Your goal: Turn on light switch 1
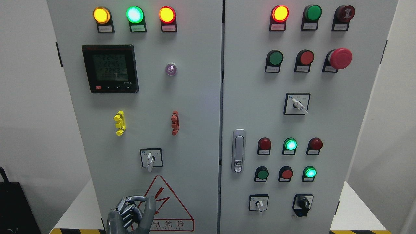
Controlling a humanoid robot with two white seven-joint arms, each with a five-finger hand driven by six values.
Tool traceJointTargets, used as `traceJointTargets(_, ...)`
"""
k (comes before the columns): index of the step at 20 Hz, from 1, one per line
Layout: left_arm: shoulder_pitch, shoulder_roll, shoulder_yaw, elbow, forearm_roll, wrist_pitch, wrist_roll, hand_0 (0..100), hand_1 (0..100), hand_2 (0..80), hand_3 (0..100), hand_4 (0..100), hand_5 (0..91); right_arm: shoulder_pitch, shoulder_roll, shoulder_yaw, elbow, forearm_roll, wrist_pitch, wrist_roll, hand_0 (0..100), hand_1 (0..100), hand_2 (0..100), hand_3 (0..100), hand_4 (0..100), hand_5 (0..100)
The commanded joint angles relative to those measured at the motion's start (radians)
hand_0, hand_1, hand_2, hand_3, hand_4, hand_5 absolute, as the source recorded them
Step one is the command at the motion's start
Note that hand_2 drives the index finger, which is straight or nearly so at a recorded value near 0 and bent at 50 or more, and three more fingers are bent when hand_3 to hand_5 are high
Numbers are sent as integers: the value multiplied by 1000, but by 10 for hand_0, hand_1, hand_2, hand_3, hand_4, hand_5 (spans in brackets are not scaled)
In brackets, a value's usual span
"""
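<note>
White walls behind; a grey two-door cabinet (195, 97) fills the view, standing on a white bench (357, 211) edged with yellow-black tape.

Left door, largest to smallest:
- Black meter (110, 69), upper left, screen lit with digits.
- Red warning triangle (169, 208), bottom centre, lightning mark inside.
- Three lit lamps along the top: amber lamp (101, 15), green lamp (135, 14), orange-red lamp (167, 14).
- Switch (150, 158), low centre, just above the triangle; white lever pointing down. Which control is "switch 1" cannot be told from the labels.
- Yellow clip (120, 123) and red clip (175, 123), mid-door, well apart.
- Small violet lamp (171, 69), right of the meter.

Right door:
- Chrome handle (239, 150), at the left edge.
- Red mushroom button (340, 58), upper right.
- Upper selector (297, 104), mid-door, lever pointing down-right.
- Black knob (303, 203), bottom right; white selector (258, 203) to its left.
- Rows of round red and green lamps and buttons; two green ones and one red one are lit.

Left hand (131, 216): grey, at the bottom edge left of centre, over the triangle's lower left corner and below the switch, apart from it. Fingers (128, 208) curled in, thumb raised, holding nothing.
</note>
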Motion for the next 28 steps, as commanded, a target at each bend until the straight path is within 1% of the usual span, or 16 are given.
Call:
traceJointTargets(1,-51,-7,-8,1,-9,58,40,0,462,509,1000,1000,880,0,0,1,0,0,0,0,0,0,0,0,0,0)
traceJointTargets(9,-125,-19,-39,2,-13,149,75,0,473,510,997,1000,876,0,-1,-1,0,0,0,0,0,0,0,0,0,0)
traceJointTargets(14,-131,-19,-46,2,-12,150,74,0,486,510,995,1000,875,0,0,-1,0,0,0,0,0,0,0,0,0,0)
traceJointTargets(19,-131,-19,-45,2,-10,150,61,0,485,510,996,1000,874,0,0,-1,0,0,0,0,0,0,0,0,0,0)
traceJointTargets(28,-142,-20,-37,1,-15,156,67,0,485,500,997,1000,873,0,0,1,0,0,0,0,0,0,0,0,0,0)
